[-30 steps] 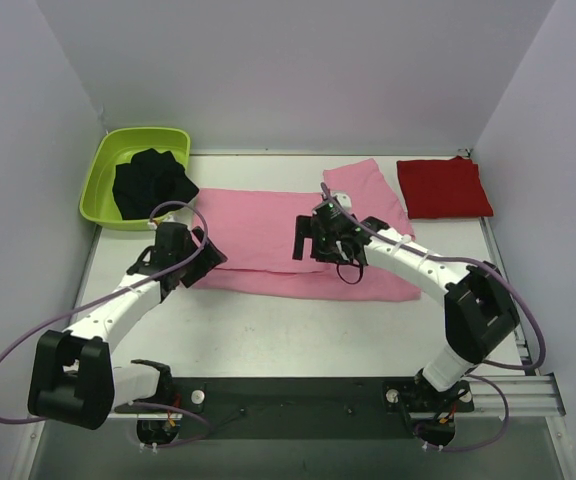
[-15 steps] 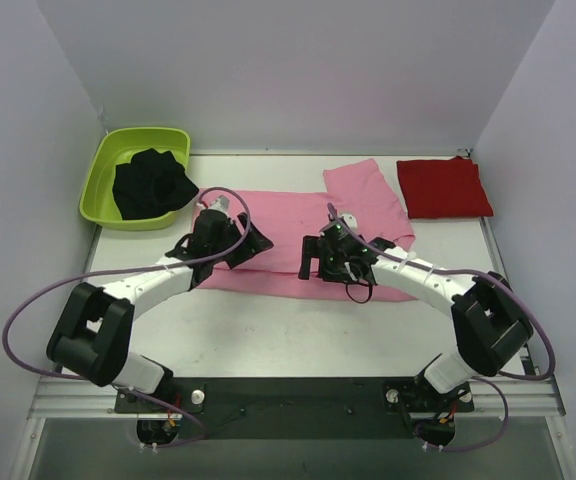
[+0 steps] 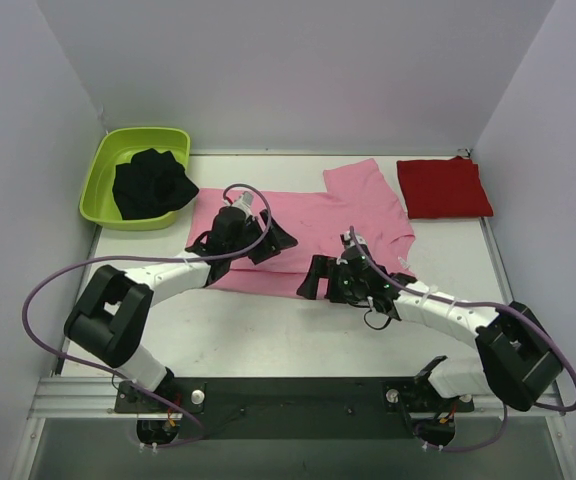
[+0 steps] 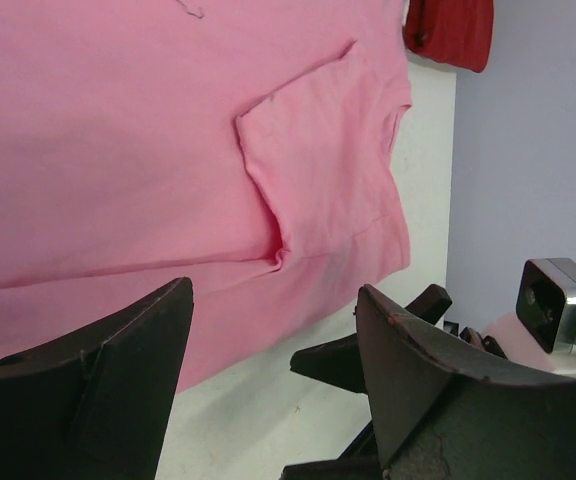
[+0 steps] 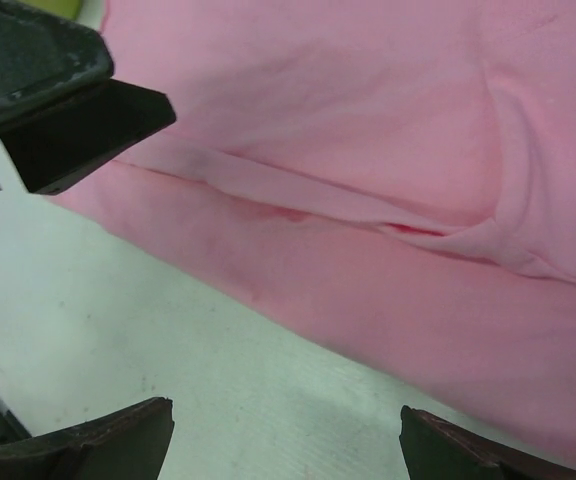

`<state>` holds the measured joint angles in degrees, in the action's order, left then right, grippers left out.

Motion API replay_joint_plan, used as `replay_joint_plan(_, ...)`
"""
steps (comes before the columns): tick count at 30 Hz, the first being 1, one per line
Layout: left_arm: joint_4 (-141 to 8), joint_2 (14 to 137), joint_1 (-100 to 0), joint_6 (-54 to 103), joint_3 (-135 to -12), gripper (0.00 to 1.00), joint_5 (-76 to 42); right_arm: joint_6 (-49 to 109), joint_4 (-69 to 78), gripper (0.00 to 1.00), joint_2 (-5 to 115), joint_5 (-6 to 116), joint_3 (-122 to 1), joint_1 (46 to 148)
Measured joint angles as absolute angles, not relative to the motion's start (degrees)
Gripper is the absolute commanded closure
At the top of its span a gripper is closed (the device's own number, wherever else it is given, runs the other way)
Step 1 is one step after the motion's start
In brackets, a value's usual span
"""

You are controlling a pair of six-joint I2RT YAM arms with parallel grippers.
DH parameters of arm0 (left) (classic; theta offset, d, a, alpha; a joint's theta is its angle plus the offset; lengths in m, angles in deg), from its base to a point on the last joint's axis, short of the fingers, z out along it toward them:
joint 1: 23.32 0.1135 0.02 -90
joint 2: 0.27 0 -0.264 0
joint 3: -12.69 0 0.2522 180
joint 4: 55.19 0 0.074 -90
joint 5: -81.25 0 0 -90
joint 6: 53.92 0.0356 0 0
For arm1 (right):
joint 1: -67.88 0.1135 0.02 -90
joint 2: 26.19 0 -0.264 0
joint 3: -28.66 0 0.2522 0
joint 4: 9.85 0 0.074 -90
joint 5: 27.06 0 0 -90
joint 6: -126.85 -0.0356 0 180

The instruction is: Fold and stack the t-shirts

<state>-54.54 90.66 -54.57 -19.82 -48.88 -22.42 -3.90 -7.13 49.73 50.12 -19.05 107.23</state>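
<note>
Grippers are being drawn together over the pink t-shirt (image 3: 308,215) mid-frame, the left gripper (image 3: 273,240) in from its left edge, the right gripper (image 3: 316,282) down at its lower hem, both spread and empty; another fold is likely being prepared. Three shirts are being counted, the red t-shirt (image 3: 444,187) folded upper right.

Print on the pink t-shirt (image 3: 308,215): none that I could read.
Print on the red t-shirt (image 3: 444,187): none that I could read.
Label on the green tub (image 3: 101,185): none that I could make out.
Marks on my left pincer (image 4: 273,290): none legible to me.
Marks on my right pincer (image 5: 283,415): none legible to me.
</note>
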Motion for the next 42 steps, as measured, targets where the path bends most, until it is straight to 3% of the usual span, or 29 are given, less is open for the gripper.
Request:
replay_joint_plan(6, -53.82, 89.85, -55.33, -19.39, -49.56, 0.24, -23.27, -5.91, -17.84, 0.00, 43.28, 45.88, -11.27, 105.46)
replay_joint_plan(15, -50.47, 89.85, -57.89, -19.23, -49.56, 0.25, -24.84, -9.72, -32.84, 0.00, 41.07, 41.53, 0.49, 93.29)
replay_joint_plan(23, -48.18, 90.51, -60.25, -19.23, -49.84, 0.25, -25.83, -12.34, -42.34, 0.01, 46.36, 37.94, 1.08, 91.80)
replay_joint_plan(38, -46.43, 93.81, -63.53, -19.26, -50.11, 0.25, -26.72, -12.65, -46.02, 0.02, 50.16, 36.74, 1.97, 91.04)
replay_joint_plan(42, -47.35, 93.83, -64.73, -19.21, -50.11, 0.19, -24.89, -13.30, -48.42, 0.02, 52.61, 36.48, 2.76, 90.36)
